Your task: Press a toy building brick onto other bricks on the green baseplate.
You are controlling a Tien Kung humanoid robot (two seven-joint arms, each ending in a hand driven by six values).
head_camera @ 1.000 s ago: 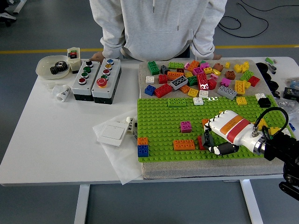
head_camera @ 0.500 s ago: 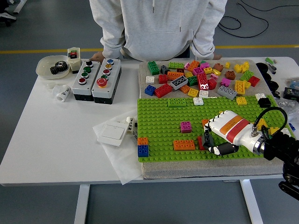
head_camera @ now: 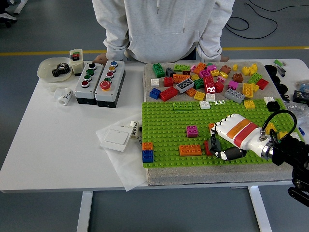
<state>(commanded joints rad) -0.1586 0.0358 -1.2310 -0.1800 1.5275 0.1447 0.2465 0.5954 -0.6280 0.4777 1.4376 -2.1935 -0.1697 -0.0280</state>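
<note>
- Head view: your right hand (head_camera: 226, 141) lies low over the near right part of the green baseplate (head_camera: 164, 125), fingers (head_camera: 213, 143) curled down onto a small dark grey brick (head_camera: 207, 147) just right of the long orange brick (head_camera: 190, 150). An orange piece shows just above the fingertips. You cannot tell whether the dark grey brick is truly pinched or only pressed on, because the hand hides most of it.
- Head view: your left hand is out of sight.
- Judgement: the brick is light, hard plastic, stiff and smooth, so it likely slips if you squeeze its sides at an angle. Take it by two opposite side walls and push straight down on the top studs; a tilted push probably jams it half-seated.
- Head view: loose spare bricks (head_camera: 203, 79) lie in a heap on the grey mat beyond the baseplate; a pink brick (head_camera: 192, 130) and an orange-on-blue stack (head_camera: 147, 151) sit apart on the plate.
- Head view: a person (head_camera: 164, 29) stands at the far side of the bench (head_camera: 58, 145), hands not clearly shown.
</note>
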